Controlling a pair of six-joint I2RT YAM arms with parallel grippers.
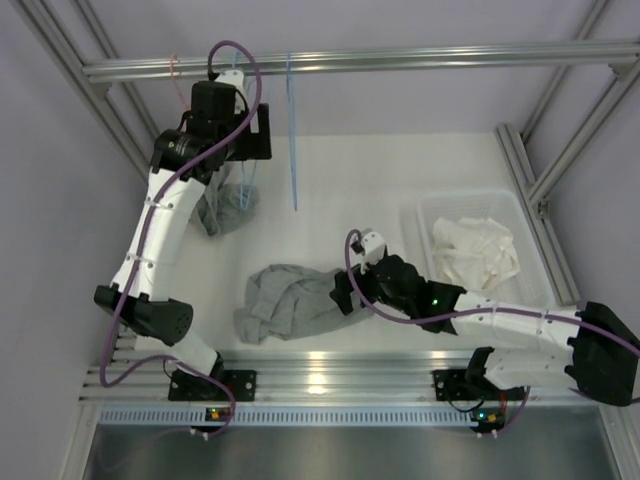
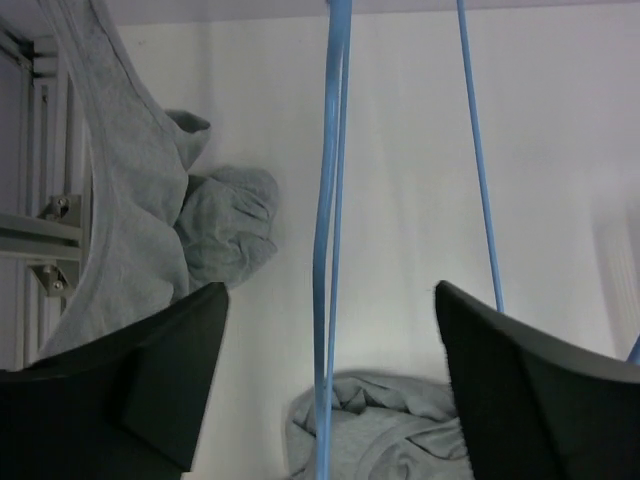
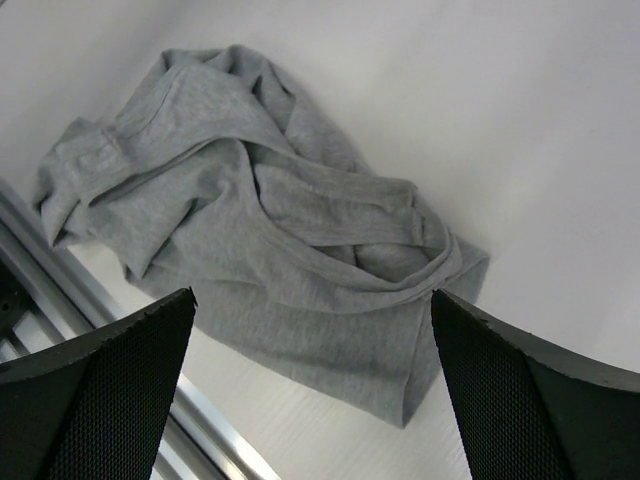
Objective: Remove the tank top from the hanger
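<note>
Crumpled grey tank top (image 3: pixel 270 250) beneath spread right claw (image 3: pixel 312 300)

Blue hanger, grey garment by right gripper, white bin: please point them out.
blue hanger (image 1: pixel 292 140), top external view, its vertical wire.
grey garment (image 1: pixel 290 300), top external view, middle folds.
white bin (image 1: pixel 468 196), top external view, far rim.

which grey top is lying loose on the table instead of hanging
The crumpled grey top mid-table; the other grey top hangs at back left beside the blue hanger.

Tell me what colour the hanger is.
The hanger is blue, a thin wire frame. It shows best in the left wrist view.
</note>
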